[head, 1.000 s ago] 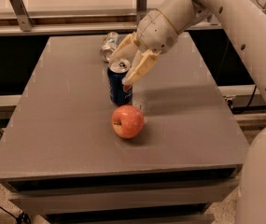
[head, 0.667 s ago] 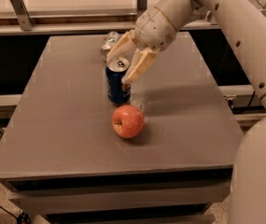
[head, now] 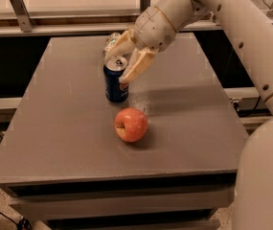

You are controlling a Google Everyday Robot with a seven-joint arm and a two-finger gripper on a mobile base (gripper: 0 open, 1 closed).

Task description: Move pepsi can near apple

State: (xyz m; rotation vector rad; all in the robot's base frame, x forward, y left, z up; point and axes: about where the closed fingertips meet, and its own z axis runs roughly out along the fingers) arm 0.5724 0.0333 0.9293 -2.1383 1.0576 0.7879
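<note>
In the camera view the pepsi can [head: 115,85] stands upright on the grey worktop [head: 54,128], just behind the apple [head: 130,124] and apart from it. The pincer [head: 116,69] hangs behind the apple at the can's silver top, its fingers spread apart, one on each side of the rim.

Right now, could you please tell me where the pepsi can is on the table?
In the camera view, the pepsi can stands upright near the middle of the grey table, just behind the apple, with the gripper at its top.
</note>
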